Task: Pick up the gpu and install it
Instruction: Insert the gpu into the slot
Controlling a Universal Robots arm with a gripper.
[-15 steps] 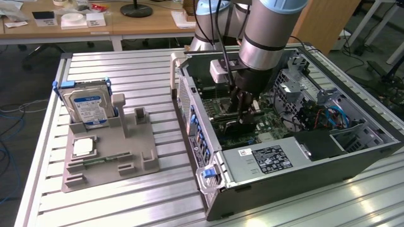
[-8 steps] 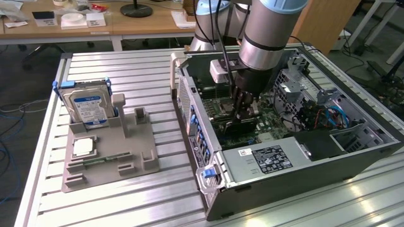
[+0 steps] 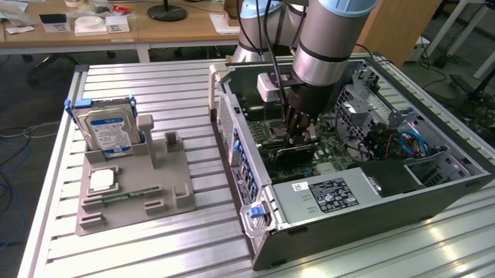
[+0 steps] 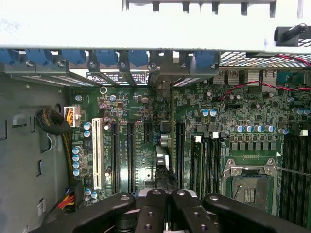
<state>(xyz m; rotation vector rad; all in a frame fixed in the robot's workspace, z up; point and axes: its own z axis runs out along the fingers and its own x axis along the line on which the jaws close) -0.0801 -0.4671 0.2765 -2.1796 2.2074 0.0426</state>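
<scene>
Wrist view: gripper (image 4: 167, 213) fingers are pressed together over the gpu (image 4: 162, 162), standing edge-on directly beneath in the motherboard (image 4: 243, 145) slot, likely seating it.

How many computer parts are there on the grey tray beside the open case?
3 on the grey tray: a hard drive standing at its far end, a square processor lying flat in front of it, a narrow memory stick beside the processor. Smaller ones may be hidden.
</scene>
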